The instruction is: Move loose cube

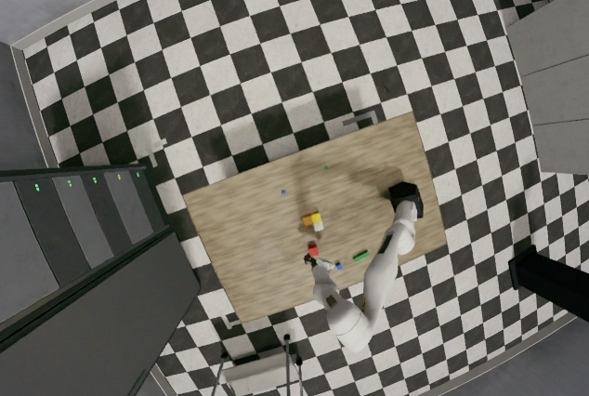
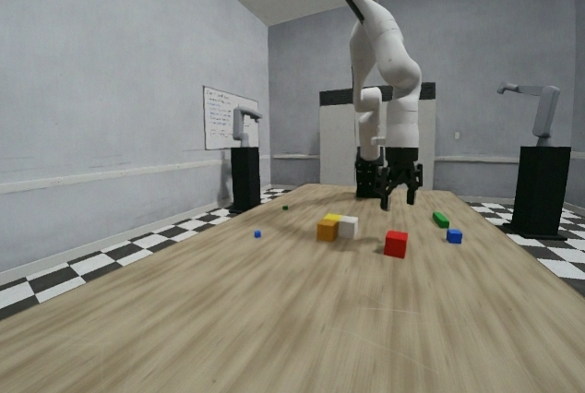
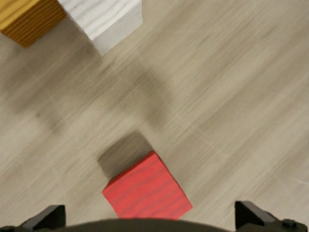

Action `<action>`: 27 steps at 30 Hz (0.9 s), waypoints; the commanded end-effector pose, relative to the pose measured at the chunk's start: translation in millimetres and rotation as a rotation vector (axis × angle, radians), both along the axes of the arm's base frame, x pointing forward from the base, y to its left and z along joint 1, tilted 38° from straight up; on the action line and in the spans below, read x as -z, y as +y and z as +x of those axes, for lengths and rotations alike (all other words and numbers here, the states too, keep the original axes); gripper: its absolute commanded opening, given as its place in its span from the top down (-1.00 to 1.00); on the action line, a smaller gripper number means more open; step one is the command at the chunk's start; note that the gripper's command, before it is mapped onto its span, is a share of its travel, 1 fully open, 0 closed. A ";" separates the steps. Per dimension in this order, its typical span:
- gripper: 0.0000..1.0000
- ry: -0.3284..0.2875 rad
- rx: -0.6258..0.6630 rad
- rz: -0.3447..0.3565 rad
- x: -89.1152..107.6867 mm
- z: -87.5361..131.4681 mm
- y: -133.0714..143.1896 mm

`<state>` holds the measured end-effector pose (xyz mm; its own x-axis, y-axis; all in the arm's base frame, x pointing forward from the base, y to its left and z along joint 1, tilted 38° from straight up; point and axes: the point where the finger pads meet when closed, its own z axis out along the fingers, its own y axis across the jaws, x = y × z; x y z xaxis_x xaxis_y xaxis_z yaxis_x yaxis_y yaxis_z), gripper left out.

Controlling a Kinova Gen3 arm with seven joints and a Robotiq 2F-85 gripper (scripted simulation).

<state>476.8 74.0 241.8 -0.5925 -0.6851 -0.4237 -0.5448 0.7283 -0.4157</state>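
The loose red cube (image 1: 312,249) (image 2: 396,244) (image 3: 148,189) lies flat on the table, apart from the other cubes. The yellow cube (image 1: 316,217) (image 2: 333,216) has the orange cube (image 1: 307,219) (image 2: 327,231) (image 3: 29,19) against one side and the white cube (image 1: 318,226) (image 2: 348,227) (image 3: 110,19) against another. The open corner lies between orange and white. My gripper (image 1: 308,259) (image 2: 398,203) (image 3: 151,216) is open and empty, above the table near the red cube. In the wrist view, the red cube sits between the fingers' sides, turned at an angle to them; its lower edge is hidden.
A blue cube (image 1: 338,265) (image 2: 454,236) and a long green block (image 1: 360,256) (image 2: 440,219) lie on the arm's side of the wooden table (image 1: 228,239) (image 2: 236,308). A tiny blue cube (image 1: 283,191) (image 2: 257,233) and a tiny green piece (image 1: 326,167) (image 2: 285,208) lie beyond the cube group.
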 end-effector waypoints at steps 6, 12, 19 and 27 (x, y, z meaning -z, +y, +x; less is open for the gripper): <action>-1.00 -0.012 0.221 0.158 0.3 -0.4 1.4; -1.00 -0.014 0.405 0.295 0.9 -0.5 1.3; -1.00 -0.017 0.568 0.415 1.2 -0.6 1.2; -1.00 -0.022 0.835 0.613 1.2 -0.5 1.1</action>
